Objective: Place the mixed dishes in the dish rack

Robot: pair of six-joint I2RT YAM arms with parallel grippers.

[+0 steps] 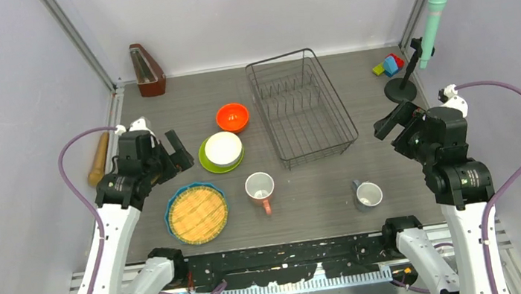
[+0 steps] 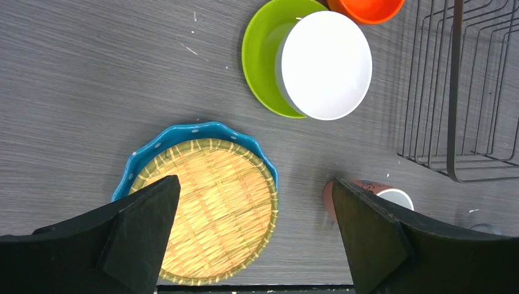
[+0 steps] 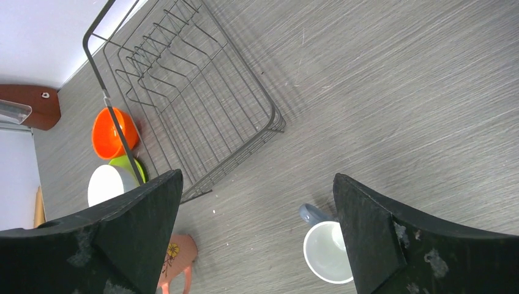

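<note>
The dark wire dish rack [image 1: 301,108] stands at the back centre with nothing in it; it also shows in the right wrist view [image 3: 183,92]. The orange bowl [image 1: 232,117] sits left of it. The white bowl [image 1: 223,148] rests on the lime-green plate [image 1: 205,163]. The blue-rimmed woven plate [image 1: 197,213], the pink floral mug [image 1: 260,189] and the grey-blue mug [image 1: 368,194] lie nearer the front. My left gripper [image 1: 177,151] is open and empty, above the woven plate [image 2: 208,214]. My right gripper [image 1: 392,128] is open and empty, above the grey-blue mug [image 3: 327,251].
A wooden rolling pin [image 1: 99,159] lies at the left edge. A brown metronome [image 1: 148,71] stands at the back left. Coloured toy blocks [image 1: 388,65] and a mint-green microphone on a black stand [image 1: 430,17] are at the back right.
</note>
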